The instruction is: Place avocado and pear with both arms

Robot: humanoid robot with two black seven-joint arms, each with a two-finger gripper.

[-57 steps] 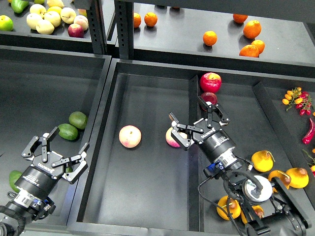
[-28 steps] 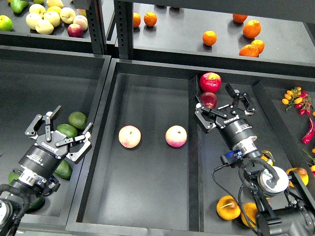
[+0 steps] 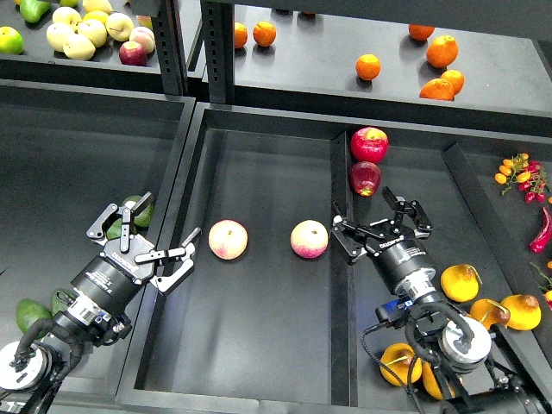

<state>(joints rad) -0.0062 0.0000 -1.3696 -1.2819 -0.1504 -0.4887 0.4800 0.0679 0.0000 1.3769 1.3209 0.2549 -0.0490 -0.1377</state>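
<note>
Two dark green avocados (image 3: 145, 210) lie in the left bin, mostly hidden behind my left gripper (image 3: 155, 231). Another avocado (image 3: 29, 312) lies at the lower left beside my left arm. My left gripper is open and empty, over the wall between the left and middle bins. Several orange-yellow pears lie in the right bin; the nearest pear (image 3: 459, 282) is left of my right arm. My right gripper (image 3: 379, 226) is open and empty, above the right bin's left side.
Two pink-and-cream apples (image 3: 228, 239) (image 3: 309, 239) lie in the middle bin (image 3: 259, 345). Two red apples (image 3: 368, 144) sit at the right bin's far end. Oranges (image 3: 442, 52) and pale apples (image 3: 82, 34) are on the back shelf. Chilies (image 3: 542, 228) lie far right.
My left gripper has moved right and forward, now covering the two avocados, still empty. My right gripper swung right away from the apple, then drew back toward me, still empty.
</note>
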